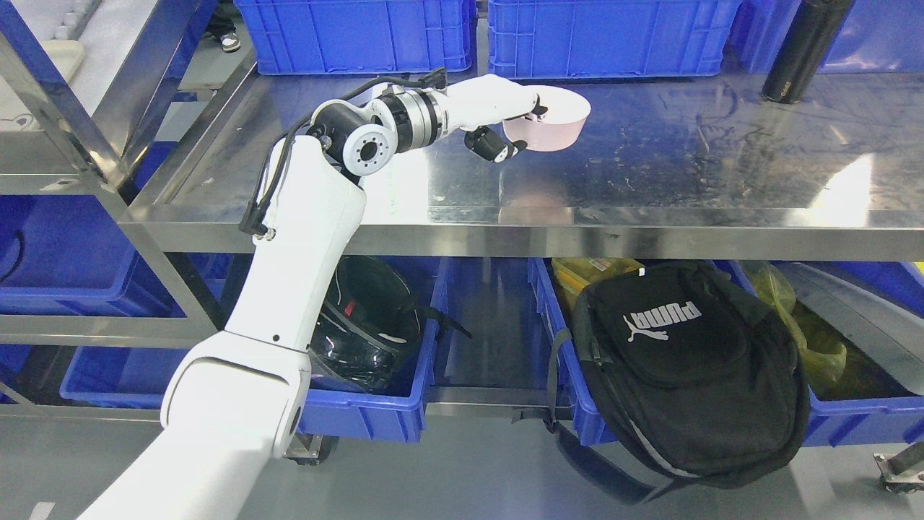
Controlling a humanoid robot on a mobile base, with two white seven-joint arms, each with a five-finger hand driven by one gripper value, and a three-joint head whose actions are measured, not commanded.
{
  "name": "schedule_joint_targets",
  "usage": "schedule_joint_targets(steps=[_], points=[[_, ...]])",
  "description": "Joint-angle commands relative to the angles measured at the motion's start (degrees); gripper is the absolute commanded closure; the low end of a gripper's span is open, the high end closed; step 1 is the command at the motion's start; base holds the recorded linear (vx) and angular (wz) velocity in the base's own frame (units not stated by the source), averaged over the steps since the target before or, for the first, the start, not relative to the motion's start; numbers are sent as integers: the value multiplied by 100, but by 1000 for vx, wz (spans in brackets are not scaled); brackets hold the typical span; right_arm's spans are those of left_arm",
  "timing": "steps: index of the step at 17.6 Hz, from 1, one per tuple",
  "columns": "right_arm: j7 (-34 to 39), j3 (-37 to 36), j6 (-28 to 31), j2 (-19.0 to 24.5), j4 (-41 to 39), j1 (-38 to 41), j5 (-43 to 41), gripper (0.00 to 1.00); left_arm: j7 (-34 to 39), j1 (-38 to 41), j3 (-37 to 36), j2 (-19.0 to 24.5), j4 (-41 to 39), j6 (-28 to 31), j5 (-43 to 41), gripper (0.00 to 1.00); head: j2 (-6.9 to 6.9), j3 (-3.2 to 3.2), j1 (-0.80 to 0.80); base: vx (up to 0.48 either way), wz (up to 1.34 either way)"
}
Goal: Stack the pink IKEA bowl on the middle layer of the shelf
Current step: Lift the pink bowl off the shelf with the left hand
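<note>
The left hand (pixel 516 123) is closed around the left rim of the pink bowl (pixel 552 126), one finger inside and the other outside the wall, holding it just above the steel shelf (pixel 650 166), well left of the black bottle (pixel 805 50). This looks like the carrying step. No second bowl is visible on that shelf, so the next move probably calls for carrying it on, still held, toward the shelf at left.

pink bowl (pixel 552 123) left side partly hidden behind left hand (pixel 509 119), bottle (pixel 805 47) top cut off

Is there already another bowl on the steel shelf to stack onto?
No: the pink bowl in the left hand is the only bowl on the steel shelf.
</note>
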Motion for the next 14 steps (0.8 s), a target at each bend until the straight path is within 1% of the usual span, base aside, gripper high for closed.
schedule_joint_targets(steps=[1, 5, 7, 11, 13, 14], points=[[0, 0, 4, -100, -100, 132, 0, 0, -69, 642, 853, 96, -1580, -264, 896, 99, 0, 0, 0, 0, 0], [0, 0, 4, -100, -100, 132, 0, 0, -60, 1285, 791, 96, -2128, -272, 994, 98, 0, 0, 0, 1, 3], [0, 0, 4, -100, -100, 132, 0, 0, -51, 1365, 686, 96, -2234, -648, 1108, 99, 0, 0, 0, 7, 22], [0, 0, 4, -100, -100, 132, 0, 0, -34, 1716, 659, 96, -2374, -896, 1117, 99, 0, 0, 0, -9, 117], [0, 0, 4, -100, -100, 132, 0, 0, -16, 1848, 677, 96, -2401, -1185, 1135, 98, 0, 0, 0, -23, 390], [0, 0, 4, -100, -100, 132, 0, 0, 1, 1875, 685, 96, -2410, -1221, 1135, 98, 0, 0, 0, -20, 585]])
